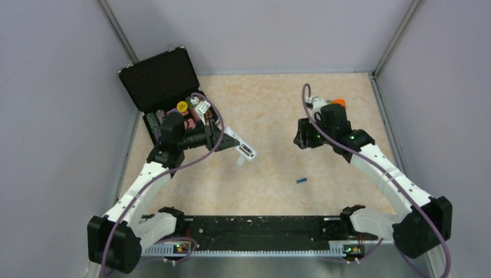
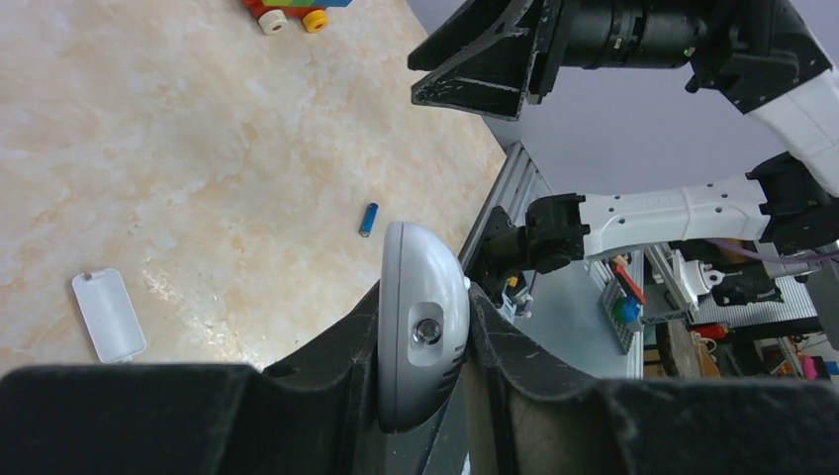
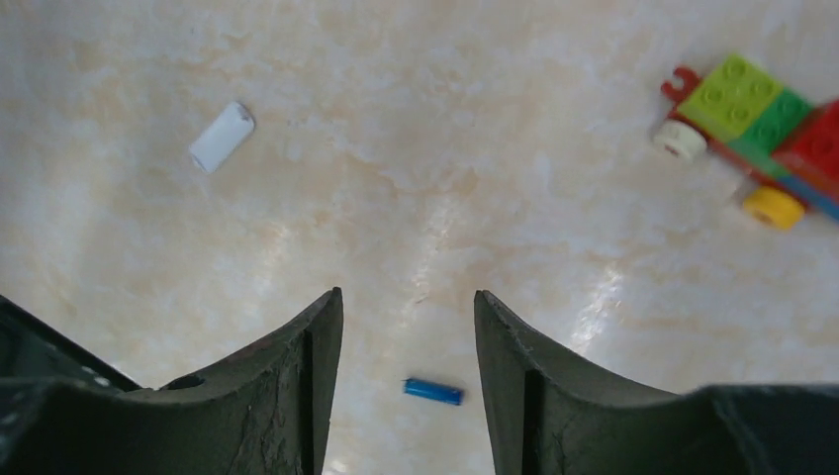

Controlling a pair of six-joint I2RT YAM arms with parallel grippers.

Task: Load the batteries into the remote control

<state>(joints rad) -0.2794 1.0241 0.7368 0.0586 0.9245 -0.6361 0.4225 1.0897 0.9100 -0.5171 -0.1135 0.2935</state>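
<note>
Plainly, the blue battery (image 3: 432, 392) is a tiny, light, hard cylinder. We judge it will roll and slip on the smooth table (image 3: 416, 198), so we would pinch it across its middle, pads square to its long axis. It lies flat below the right gripper (image 3: 406, 302), showing in the gap between the spread fingers and touched by neither. That arm stretches out over the table, wrist pitched down. The left gripper (image 2: 425, 341) is clamped across the white remote control (image 2: 420, 297), a rigid, slick shell, and holds it off the table with one end jutting past the fingertips. Down beside that gripper lies a loose battery cover (image 2: 109, 315). We cannot find the dark battery.
</note>
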